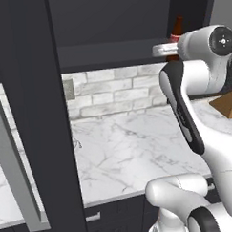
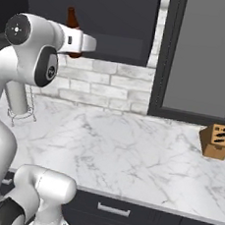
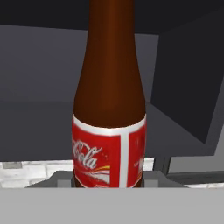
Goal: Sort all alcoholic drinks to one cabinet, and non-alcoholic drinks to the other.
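Up at the mouth of the open cabinet (image 1: 110, 53), the gripper (image 3: 109, 183) is clamping the small dark brown bottle (image 3: 109, 113) low on its red label, holding it upright so it should stand when set down. The bottle is hanging just above the front edge of the dark shelf, above the marble counter (image 2: 130, 151). I'd say it is being shelved here as a soft drink, apart from any alcohol.

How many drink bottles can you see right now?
1: the small dark brown bottle in the gripper, upright at the open cabinet shelf. Others may be out of sight.
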